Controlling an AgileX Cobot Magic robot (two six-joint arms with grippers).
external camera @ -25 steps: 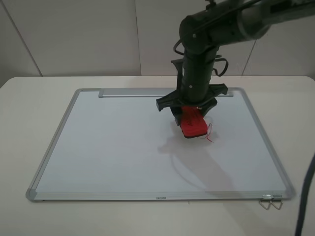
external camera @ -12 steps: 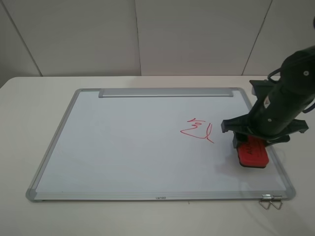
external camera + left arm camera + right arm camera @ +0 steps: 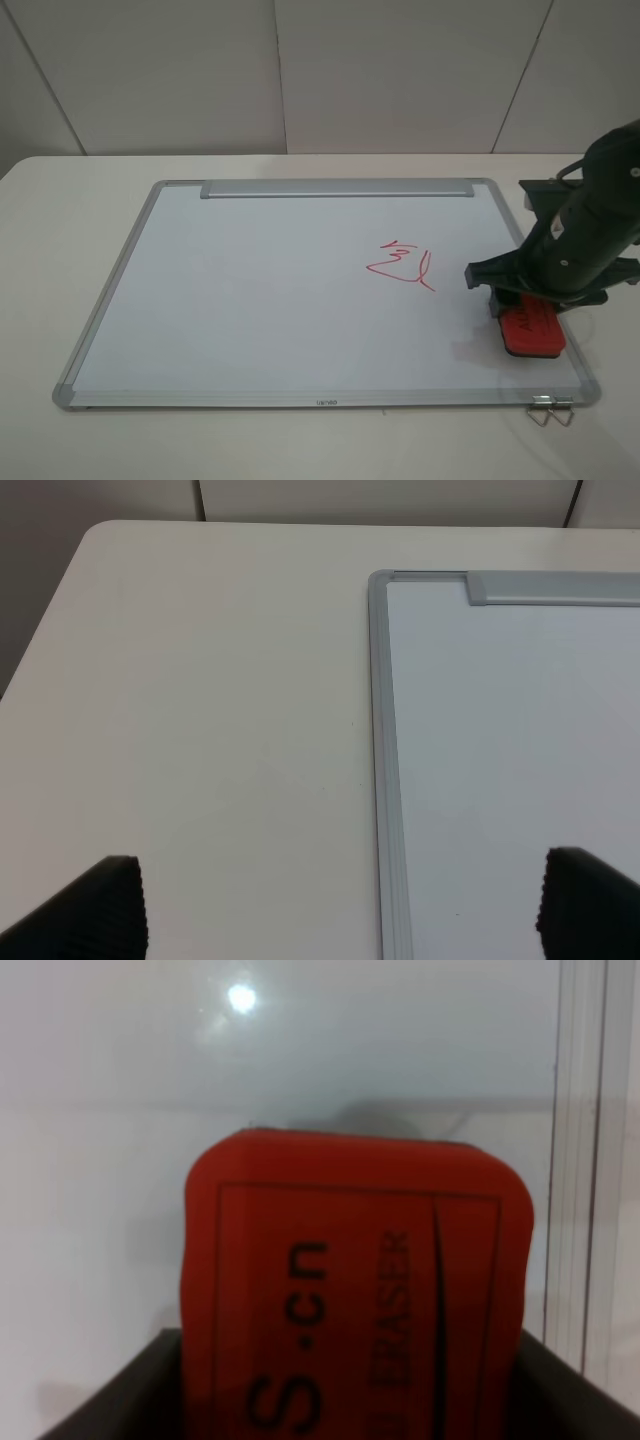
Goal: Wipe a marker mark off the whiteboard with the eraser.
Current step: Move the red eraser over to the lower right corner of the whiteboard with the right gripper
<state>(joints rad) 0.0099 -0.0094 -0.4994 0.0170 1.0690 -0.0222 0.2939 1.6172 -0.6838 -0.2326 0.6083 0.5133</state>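
A pale table (image 3: pixel 60 200) carries the whiteboard (image 3: pixel 250 290), with the red marker mark (image 3: pixel 400 268) unwiped right of its middle. The right gripper (image 3: pixel 522 306) pinches the eraser (image 3: pixel 531 333) by the board's near right corner, held a little above it and well apart from the mark. The left gripper (image 3: pixel 340 910) hangs with jaws spread, facing the board's left edge.

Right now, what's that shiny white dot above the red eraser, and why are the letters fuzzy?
Right wrist view: the dot is a light's glare on the whiteboard; the eraser sits too close, so it blurs. Exterior high view: sharp, evenly lit.
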